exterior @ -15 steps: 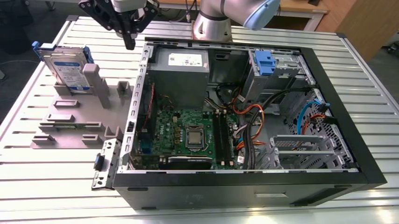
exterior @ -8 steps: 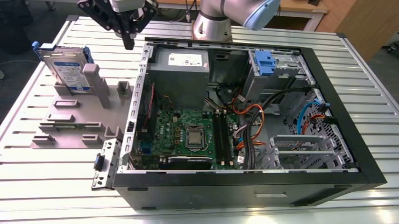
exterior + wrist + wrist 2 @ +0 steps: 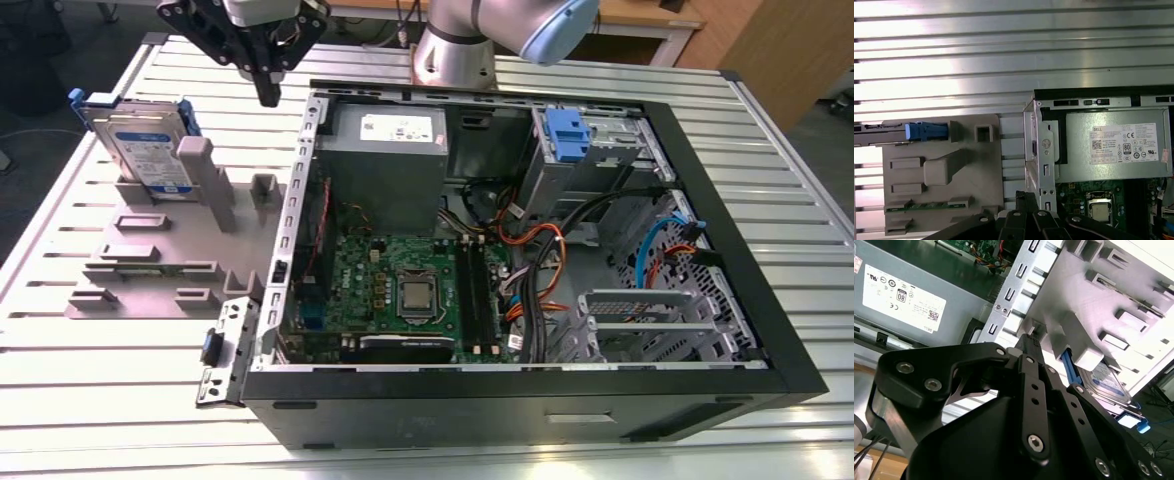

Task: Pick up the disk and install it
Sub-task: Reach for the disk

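The disk stands on edge in a grey holder fixture on the table, at the exterior view's left of the open computer case. It is silver with a white-and-blue label and a blue bracket. My gripper hangs in the air between the disk and the case's rear corner, above both, touching neither. Its black fingers are shut together with nothing between them. The second wrist view has the fingertips pointing toward the fixture, the disk beyond. In the first wrist view the disk appears edge-on.
Inside the case lie a grey power supply, a motherboard, cables and a blue caddy in the upper bay. The arm's base stands behind the case. The slatted metal table extends around everything.
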Motion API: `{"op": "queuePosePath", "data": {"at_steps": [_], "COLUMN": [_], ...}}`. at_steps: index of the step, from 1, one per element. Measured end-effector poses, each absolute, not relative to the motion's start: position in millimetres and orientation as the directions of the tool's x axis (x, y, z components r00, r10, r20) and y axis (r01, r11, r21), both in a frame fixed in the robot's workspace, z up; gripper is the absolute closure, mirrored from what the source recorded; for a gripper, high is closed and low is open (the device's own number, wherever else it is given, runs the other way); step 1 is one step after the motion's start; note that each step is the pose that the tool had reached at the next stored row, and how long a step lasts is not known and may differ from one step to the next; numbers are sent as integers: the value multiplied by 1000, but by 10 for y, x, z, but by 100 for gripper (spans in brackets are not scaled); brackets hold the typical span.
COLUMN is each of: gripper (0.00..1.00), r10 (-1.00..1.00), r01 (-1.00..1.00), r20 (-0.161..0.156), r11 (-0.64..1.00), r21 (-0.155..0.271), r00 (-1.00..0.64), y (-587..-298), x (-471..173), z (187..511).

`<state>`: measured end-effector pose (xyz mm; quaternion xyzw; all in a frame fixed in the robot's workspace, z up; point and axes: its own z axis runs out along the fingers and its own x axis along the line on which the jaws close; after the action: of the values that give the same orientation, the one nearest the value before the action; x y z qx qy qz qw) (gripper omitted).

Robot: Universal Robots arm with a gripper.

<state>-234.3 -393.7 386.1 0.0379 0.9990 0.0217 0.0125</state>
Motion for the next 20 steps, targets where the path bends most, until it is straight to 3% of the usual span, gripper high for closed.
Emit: {"op": "queuePosePath", "data": {"at_steps": [20], "gripper": [89], "r10": [76], "r01": [75], "r20": [-21], "r11": [996], "r21": [44], "r00": [-997], "y": [-3894], "x": [-2706], "z": [3846]}}
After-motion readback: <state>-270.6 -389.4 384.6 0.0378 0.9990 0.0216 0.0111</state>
